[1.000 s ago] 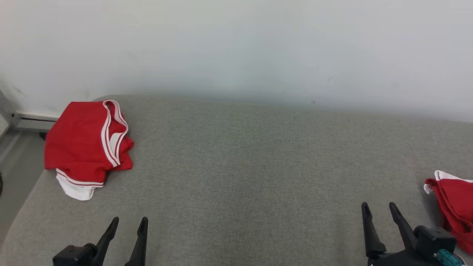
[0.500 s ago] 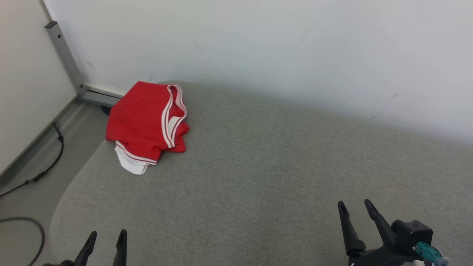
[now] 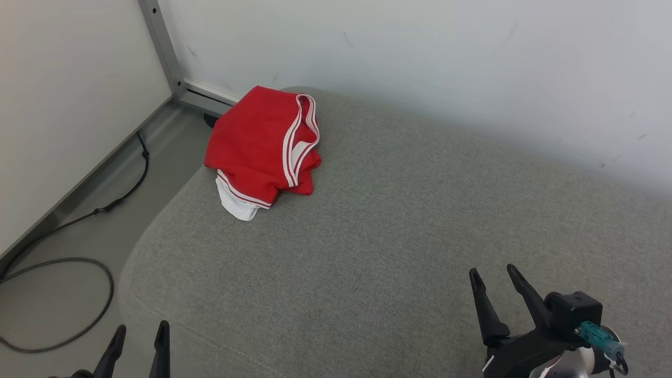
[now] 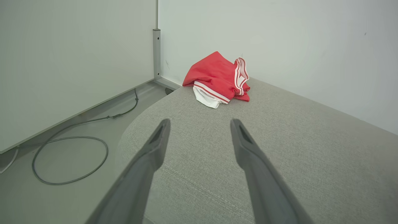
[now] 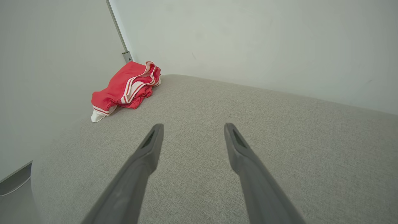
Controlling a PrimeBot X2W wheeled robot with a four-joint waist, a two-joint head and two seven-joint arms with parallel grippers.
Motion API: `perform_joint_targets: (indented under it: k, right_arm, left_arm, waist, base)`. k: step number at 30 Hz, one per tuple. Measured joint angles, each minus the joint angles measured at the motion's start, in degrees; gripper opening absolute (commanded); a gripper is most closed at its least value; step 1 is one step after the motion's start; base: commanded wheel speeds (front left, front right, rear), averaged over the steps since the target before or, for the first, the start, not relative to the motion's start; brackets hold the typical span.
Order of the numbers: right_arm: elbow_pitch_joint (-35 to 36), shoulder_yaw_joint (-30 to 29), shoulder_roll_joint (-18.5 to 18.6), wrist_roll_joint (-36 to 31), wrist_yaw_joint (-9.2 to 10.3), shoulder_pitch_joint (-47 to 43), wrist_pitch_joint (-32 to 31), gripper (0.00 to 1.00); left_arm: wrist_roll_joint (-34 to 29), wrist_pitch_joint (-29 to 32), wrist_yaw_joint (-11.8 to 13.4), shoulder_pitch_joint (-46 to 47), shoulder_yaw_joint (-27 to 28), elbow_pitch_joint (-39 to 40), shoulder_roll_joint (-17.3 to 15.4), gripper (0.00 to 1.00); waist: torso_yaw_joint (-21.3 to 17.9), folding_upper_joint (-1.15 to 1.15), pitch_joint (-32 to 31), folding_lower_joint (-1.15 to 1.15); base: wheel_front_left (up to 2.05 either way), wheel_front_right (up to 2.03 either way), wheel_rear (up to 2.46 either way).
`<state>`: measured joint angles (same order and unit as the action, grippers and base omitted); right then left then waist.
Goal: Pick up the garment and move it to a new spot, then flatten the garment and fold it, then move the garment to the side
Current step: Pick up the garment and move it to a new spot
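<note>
When we look down from the head, the red garment (image 3: 257, 139) with white trim lies bunched at the far left corner of the grey cushion (image 3: 399, 226), close to the wall (image 3: 420, 58) and well apart from both arms. Our left gripper (image 3: 143, 326) shows at the bottom left, by the cushion's near edge, its fingers spread and holding nothing. Our right gripper (image 3: 492, 270) sits at the lower right above bare fabric, likewise parted and empty. A dark cable (image 3: 107, 286) loops on the floor to the left.

Along the left wrist we see both fingers wide apart above the cushion's rounded corner, the garment well ahead beyond their tips, and the cable on the floor beside.

Along the right wrist the fingers again stand apart with nothing between them, and the garment lies far off to the upper left, by the metal post (image 5: 127, 57).
</note>
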<state>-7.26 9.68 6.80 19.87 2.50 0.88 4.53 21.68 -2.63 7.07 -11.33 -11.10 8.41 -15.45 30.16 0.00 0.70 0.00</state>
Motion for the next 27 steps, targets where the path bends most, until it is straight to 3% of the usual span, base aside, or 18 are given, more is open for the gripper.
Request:
perform_joint_targets:
  k: [12,23,27]
  right_arm:
    - [0.57,0.7,0.59,-0.68,-0.48,0.3,-0.51,1.0]
    - [6.83,0.6,3.74,-3.24,0.16,-2.69,-1.82,1.0]
    - [9.25,1.82,3.97,-4.45,0.29,-2.63,-3.07,1.0]
  left_arm:
    - [0.41,0.83,-0.05,1.27,0.04,-1.53,1.12,1.0]
    - [4.12,9.89,-7.12,22.93,-3.89,-14.93,1.03,1.0]
    - [4.35,12.21,-7.16,27.38,-2.99,-18.59,0.55,1.0]
  waist:
    - [0.45,0.0,1.66,0.0]
    - [-0.19,0.0,5.86,0.0]
    - [-0.74,0.0,7.47,0.01]
  base:
    - [0.0,0.0,0.0]
    - [0.0,0.0,0.0]
    - [0.0,0.0,0.0]
